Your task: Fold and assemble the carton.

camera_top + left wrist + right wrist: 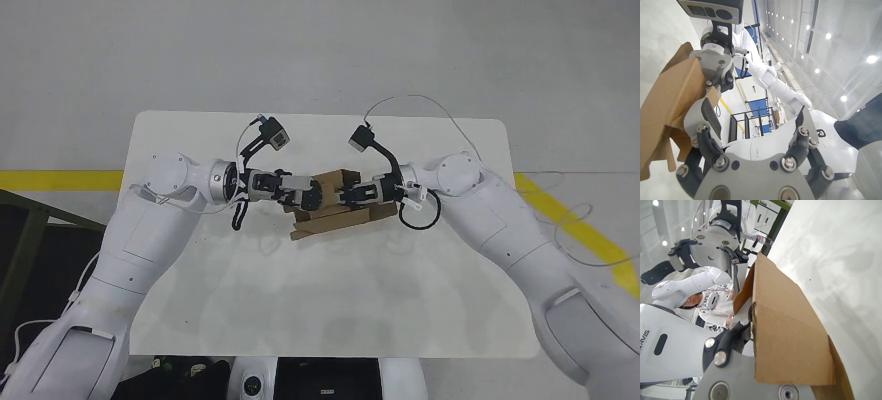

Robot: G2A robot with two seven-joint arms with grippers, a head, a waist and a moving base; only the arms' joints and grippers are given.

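A brown cardboard carton, partly folded with flaps sticking out, is held above the middle of the white table between my two arms. My right gripper is shut on one carton wall; in the left wrist view it pinches the cardboard edge. My left gripper is open at the carton's other end. Its jaws stand wide apart, and one pad lies beside a carton flap. The carton hides one right finger.
The table has bare room all around the carton, at front and at both sides. A dark green rack stands off the table's left edge. Yellow floor tape runs behind both arms.
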